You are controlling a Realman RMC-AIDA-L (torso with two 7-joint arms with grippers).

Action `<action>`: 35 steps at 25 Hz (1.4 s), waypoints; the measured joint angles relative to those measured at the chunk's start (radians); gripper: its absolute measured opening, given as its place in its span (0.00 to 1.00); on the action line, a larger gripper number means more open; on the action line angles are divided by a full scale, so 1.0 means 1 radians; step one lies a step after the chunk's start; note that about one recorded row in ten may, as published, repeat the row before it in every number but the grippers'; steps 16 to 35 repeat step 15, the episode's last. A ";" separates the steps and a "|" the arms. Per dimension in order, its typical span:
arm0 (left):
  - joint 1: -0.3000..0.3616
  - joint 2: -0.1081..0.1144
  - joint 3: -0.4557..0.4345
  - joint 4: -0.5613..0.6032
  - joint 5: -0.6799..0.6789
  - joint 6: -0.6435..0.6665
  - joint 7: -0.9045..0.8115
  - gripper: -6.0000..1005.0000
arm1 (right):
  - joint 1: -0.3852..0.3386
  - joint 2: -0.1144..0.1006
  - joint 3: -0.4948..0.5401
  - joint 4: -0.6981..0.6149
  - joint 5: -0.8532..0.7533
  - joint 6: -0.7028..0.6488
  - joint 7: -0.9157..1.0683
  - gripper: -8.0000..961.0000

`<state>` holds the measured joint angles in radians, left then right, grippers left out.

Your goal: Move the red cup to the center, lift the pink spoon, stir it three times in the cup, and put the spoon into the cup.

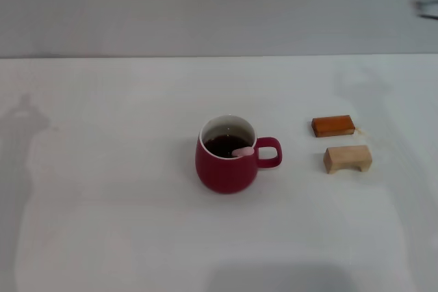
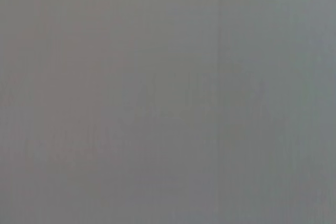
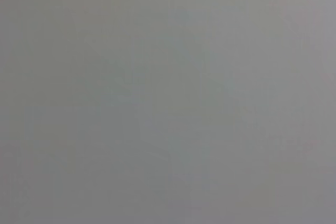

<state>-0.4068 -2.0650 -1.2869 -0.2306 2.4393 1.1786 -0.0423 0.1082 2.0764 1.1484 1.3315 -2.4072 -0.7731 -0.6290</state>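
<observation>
Neither hand is seen in any view, so their state cannot be told. The red cup (image 1: 227, 162) is set near the middle of the tabletop (image 1: 102, 169), the pink spoon (image 1: 243, 151) propped inside on the handle-side rim. A returning arm could knock it and spill liquid toward the two wooden blocks (image 1: 340, 143).

- Looks like a staged test bench: bare white table (image 1: 102, 223) backed by a plain grey wall (image 1: 205, 5).
- Two wooden blocks (image 1: 333, 126) are set just right of the red cup (image 1: 226, 162).

Glossy ceramic red cup (image 1: 226, 169) (white inside), matt table (image 1: 102, 169), two wooden blocks (image 1: 348, 158)
</observation>
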 joint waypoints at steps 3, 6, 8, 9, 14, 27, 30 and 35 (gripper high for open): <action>-0.006 0.000 0.000 -0.002 0.005 0.005 0.039 0.00 | -0.003 -0.001 -0.005 -0.136 0.033 -0.193 0.114 0.33; -0.008 -0.001 0.000 -0.002 0.011 0.005 0.051 0.00 | 0.008 -0.002 0.006 -0.335 0.038 -0.434 0.333 0.33; -0.009 -0.001 0.000 -0.002 0.012 0.005 0.053 0.00 | 0.028 -0.002 0.021 -0.478 0.040 -0.558 0.497 0.33; -0.009 -0.001 0.000 -0.002 0.013 0.005 0.054 0.00 | 0.036 -0.002 0.029 -0.530 0.040 -0.596 0.553 0.33; 0.000 0.000 -0.008 -0.003 0.012 0.023 0.055 0.00 | 0.039 -0.001 0.080 -0.668 0.042 -0.642 0.668 0.33; 0.002 0.000 -0.007 -0.003 0.013 0.025 0.055 0.00 | 0.038 -0.002 0.087 -0.688 0.043 -0.643 0.672 0.33; 0.002 0.000 -0.007 -0.003 0.013 0.025 0.055 0.00 | 0.038 -0.002 0.087 -0.688 0.043 -0.643 0.672 0.33; 0.002 0.000 -0.007 -0.003 0.013 0.025 0.055 0.00 | 0.038 -0.002 0.087 -0.688 0.043 -0.643 0.672 0.33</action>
